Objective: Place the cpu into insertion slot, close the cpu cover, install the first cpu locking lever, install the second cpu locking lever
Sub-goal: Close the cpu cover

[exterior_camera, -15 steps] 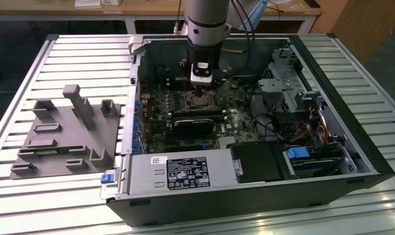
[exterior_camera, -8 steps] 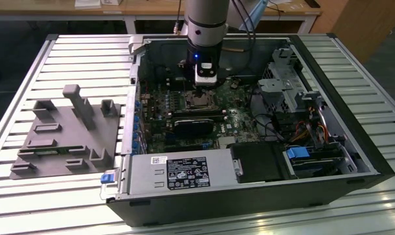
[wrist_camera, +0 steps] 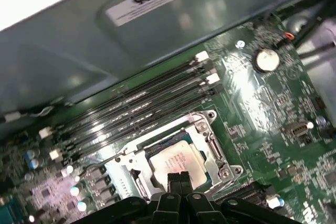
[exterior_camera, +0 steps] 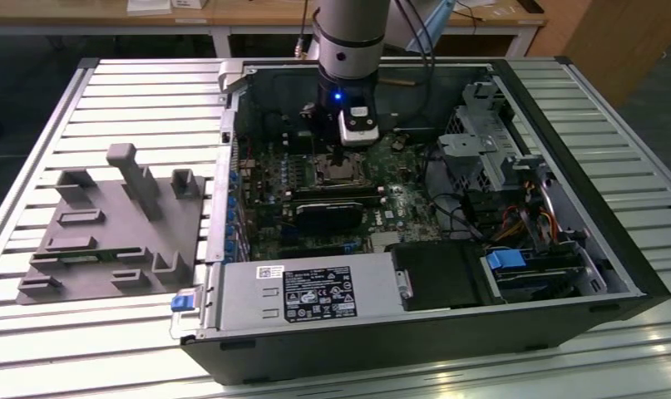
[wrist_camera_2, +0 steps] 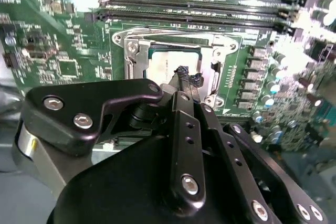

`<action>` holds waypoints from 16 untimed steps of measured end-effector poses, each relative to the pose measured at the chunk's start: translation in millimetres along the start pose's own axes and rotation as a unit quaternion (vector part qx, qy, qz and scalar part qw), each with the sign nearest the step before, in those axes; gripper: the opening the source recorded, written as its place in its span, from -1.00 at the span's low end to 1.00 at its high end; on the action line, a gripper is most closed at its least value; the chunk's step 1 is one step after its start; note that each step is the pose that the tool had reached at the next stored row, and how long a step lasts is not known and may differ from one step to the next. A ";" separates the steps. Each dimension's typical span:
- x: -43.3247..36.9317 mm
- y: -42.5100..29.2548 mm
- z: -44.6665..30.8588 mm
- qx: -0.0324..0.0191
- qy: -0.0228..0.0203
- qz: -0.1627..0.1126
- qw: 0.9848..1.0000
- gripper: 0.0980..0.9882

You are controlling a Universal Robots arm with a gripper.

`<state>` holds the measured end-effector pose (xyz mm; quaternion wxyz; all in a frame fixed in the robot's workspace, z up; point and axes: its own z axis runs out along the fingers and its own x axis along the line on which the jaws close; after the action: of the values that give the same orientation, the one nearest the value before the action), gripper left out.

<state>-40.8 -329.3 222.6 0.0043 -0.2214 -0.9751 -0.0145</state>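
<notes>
One cpu (wrist_camera: 176, 160) sits in the insertion slot (wrist_camera: 226, 170) inside the open computer case (exterior_camera: 614, 243); the jaws, pressed together, hover just above it. Case rests on a slatted metal table (exterior_camera: 135, 98).

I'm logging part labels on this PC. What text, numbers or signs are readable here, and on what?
The black label on the power supply: too small to read.
The white label on the case wall: blurred, unreadable.
Markings on the cpu: blurred, unreadable.
Nothing here can be quoted.
</notes>
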 end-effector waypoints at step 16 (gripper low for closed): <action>0.0 0.0 1.4 0.000 0.004 -0.144 0.990 -0.98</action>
<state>-40.8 -329.3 221.2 0.0064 -0.0782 -0.9968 -0.0159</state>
